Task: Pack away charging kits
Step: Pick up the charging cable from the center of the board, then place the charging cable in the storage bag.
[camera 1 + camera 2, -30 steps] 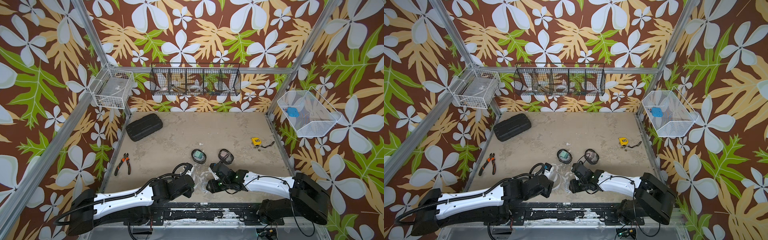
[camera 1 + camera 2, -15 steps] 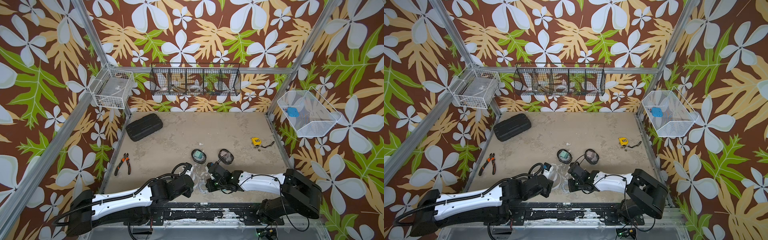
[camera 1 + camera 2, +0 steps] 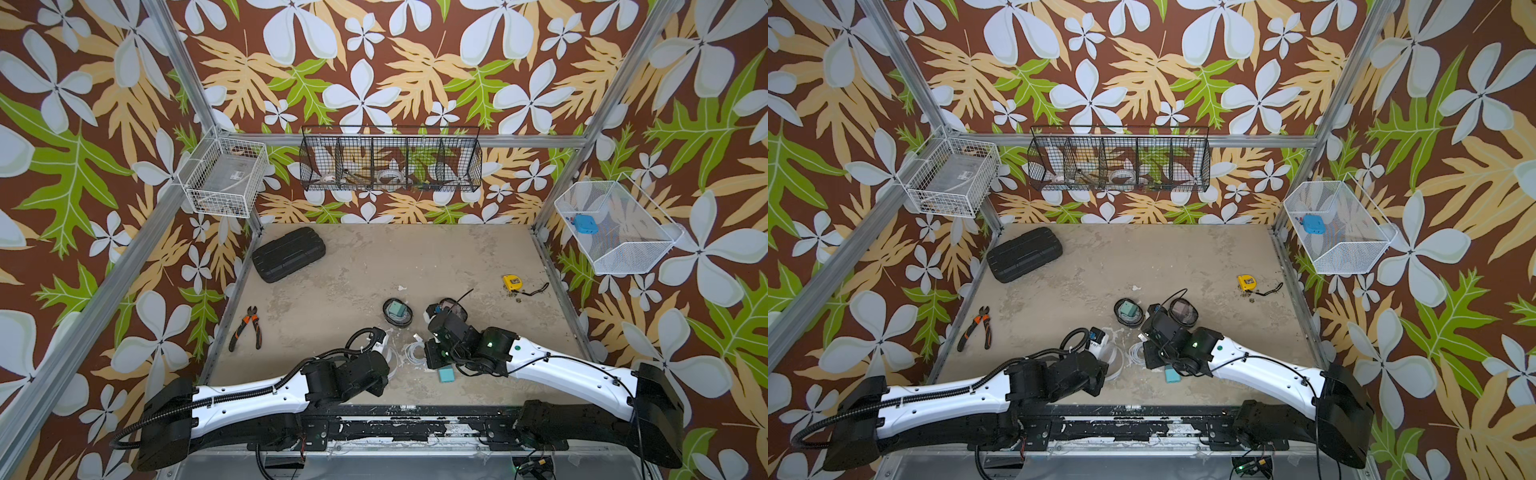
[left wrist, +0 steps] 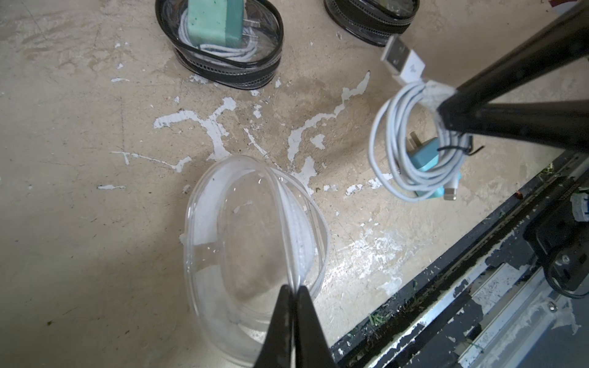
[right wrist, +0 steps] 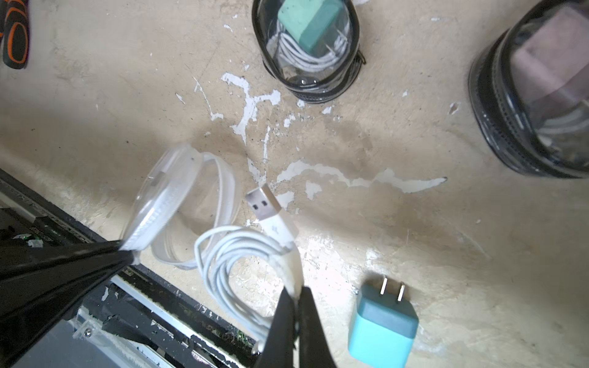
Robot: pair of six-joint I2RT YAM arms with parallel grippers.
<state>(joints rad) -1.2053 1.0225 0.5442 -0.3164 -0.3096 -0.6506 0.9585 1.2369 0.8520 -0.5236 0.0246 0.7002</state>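
Note:
My left gripper [image 4: 294,288] is shut on the rim of the clear oval pouch [image 4: 248,242], which stands open near the table's front edge. Just to its right, my right gripper [image 5: 294,291] is shut on the coiled white cable [image 5: 223,255], whose USB end sticks out above the coil. The teal plug [image 5: 382,321] lies loose on the table beside the cable, also in a top view [image 3: 446,375]. Further back, a black-rimmed pouch [image 3: 397,311] holds a mint plug and a cable. A second black-rimmed pouch [image 5: 541,89] holds a pink plug.
A large black ribbed case [image 3: 289,253] lies at the back left, orange-handled pliers [image 3: 249,328] at the left edge, and a yellow tape measure [image 3: 512,282] at the right. Wire baskets [image 3: 390,160] hang on the walls. The black front rail [image 4: 478,255] runs close to both grippers.
My right gripper has closed on the coiled cable and lifted it. The left gripper has kept its hold on the clear pouch without moving.

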